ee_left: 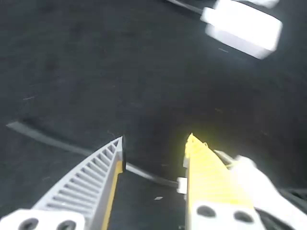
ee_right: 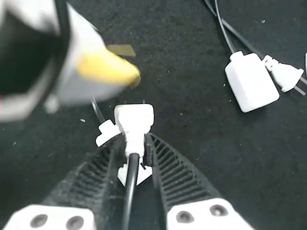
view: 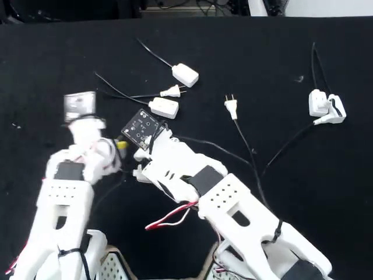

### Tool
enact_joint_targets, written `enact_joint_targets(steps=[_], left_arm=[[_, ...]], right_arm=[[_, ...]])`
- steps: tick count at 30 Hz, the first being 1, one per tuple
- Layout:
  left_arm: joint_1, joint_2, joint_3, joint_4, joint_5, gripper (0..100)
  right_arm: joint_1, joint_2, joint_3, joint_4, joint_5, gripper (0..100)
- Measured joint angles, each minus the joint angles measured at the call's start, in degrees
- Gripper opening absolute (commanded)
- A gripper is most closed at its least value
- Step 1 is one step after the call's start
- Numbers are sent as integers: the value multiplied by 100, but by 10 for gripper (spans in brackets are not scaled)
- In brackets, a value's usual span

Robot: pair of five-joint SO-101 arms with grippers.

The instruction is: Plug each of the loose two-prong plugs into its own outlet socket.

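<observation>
Progress is being judged as partial. At the far right of the high view a plug-and-socket pair [view: 326, 106] is lying on the black counter [view: 262, 52], seemingly joined already, though the seating is not being shown clearly.

A white two-prong plug [ee_right: 134, 119] is being pinched by the right tool [ee_right: 132, 139], low centre in the right wrist view, with its black cord running back between the fingers. The left tool [ee_left: 153, 146] is being held spread just beside it, with nothing being gripped.

In the upper middle of the high view an upper socket [view: 185, 74] and a lower socket [view: 164, 107] are lying unfilled, with a small loose plug [view: 171, 91] between them. A black-corded plug [view: 231, 105] is lying right of centre. All three plugs are being counted as not yet seated.
</observation>
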Motion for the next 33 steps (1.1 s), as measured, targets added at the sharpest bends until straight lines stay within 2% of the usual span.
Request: enact_joint_targets(steps=[6, 9, 13, 18, 22, 26, 29, 33], left_arm=[[-1099, 0, -360, 1108, -123, 211], [-1327, 0, -79, 1160, -369, 211], [-1336, 0, 598, 703, -404, 210], [-1345, 0, 879, 176, -440, 210], [-1345, 0, 879, 114, -308, 213], [-1345, 0, 879, 132, -176, 214], [-1345, 0, 791, 492, -264, 214], [-1345, 0, 70, 1284, -1099, 210]], right_arm=[[123, 0, -730, 1442, 774, 11], [70, 0, -967, 2233, 1284, 11], [-422, 0, -1011, 2998, 1723, 11], [-703, 0, -949, 3059, 1820, 11], [-703, 35, -589, 2523, 1820, 11], [-290, 237, -580, 2198, 1811, 11], [88, 237, -738, 2382, 1820, 11], [536, -105, -1266, 3077, 1820, 11]])
